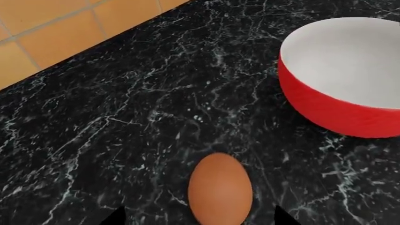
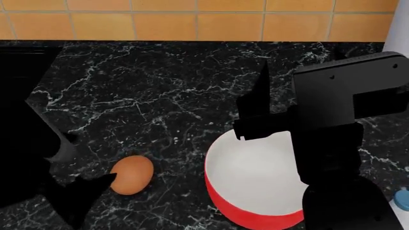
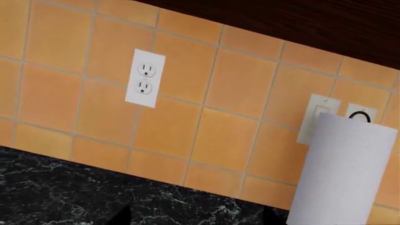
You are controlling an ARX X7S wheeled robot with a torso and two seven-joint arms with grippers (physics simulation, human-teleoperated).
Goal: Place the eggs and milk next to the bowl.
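One brown-orange egg [image 1: 220,190] lies on the black marble counter, left of the bowl in the head view [image 2: 131,175]. My left gripper [image 1: 200,219] is open, its two dark fingertips either side of the egg with gaps, not touching; in the head view it is at lower left [image 2: 83,168]. The red bowl [image 1: 325,108] with white inside stands close beside the egg [image 2: 223,205]. My right gripper [image 3: 198,218] is open and empty, raised above the bowl's far side [image 2: 259,112]. The milk shows only as a light-blue cap [image 2: 402,199] at the right edge. The second egg is out of view.
An orange tiled wall [image 2: 191,21] runs behind the counter [image 2: 160,91]. A tall white paper-towel roll [image 3: 344,173] stands by the wall, with a white outlet [image 3: 145,78] to its side. My right arm [image 2: 332,143] hides part of the bowl.
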